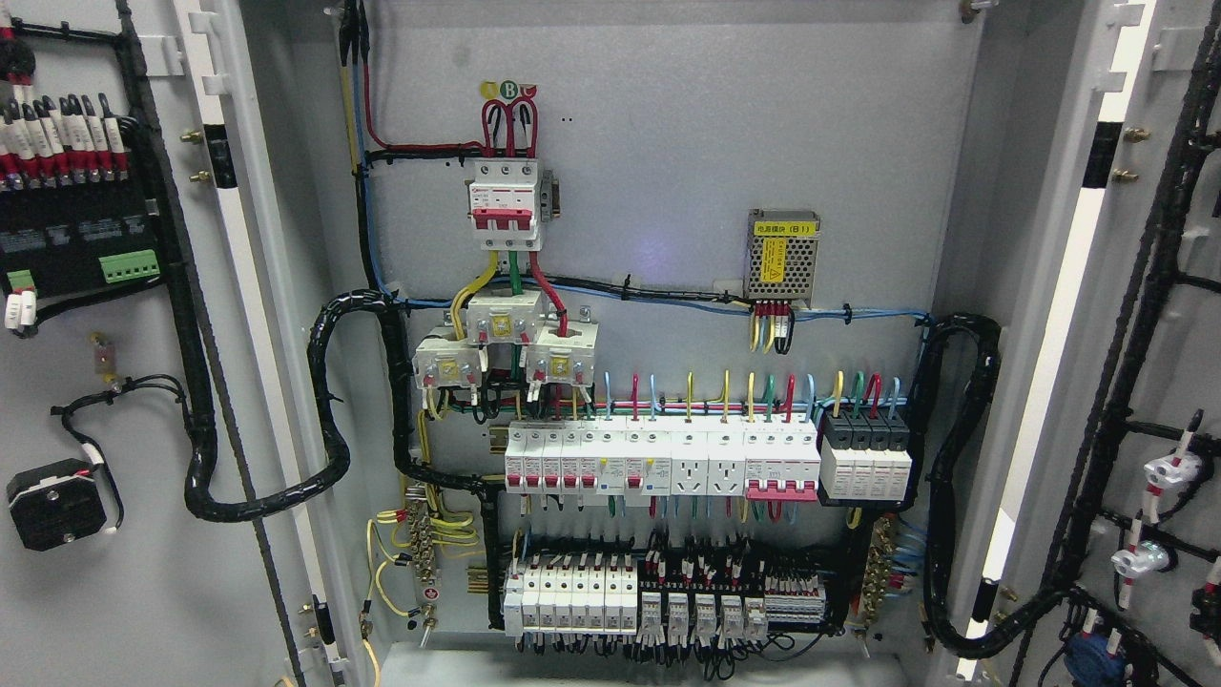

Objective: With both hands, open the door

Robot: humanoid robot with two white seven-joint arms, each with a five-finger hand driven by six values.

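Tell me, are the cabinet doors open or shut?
Open. Both the left door and the right door are swung outward, showing their inner wiring and the breakers inside.

A green round sticker (510, 91) above the red-handled main breaker (505, 204) bore the letter "B". The yellow label (782, 228) on the perforated power supply module (781, 258) ended in "(B1)", its other characters too small to read. Print on the remaining breakers stayed illegible.

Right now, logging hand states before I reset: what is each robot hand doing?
Left robot hand: not in view.
Right robot hand: not in view.
Only the open cabinet with both doors swung wide shows.
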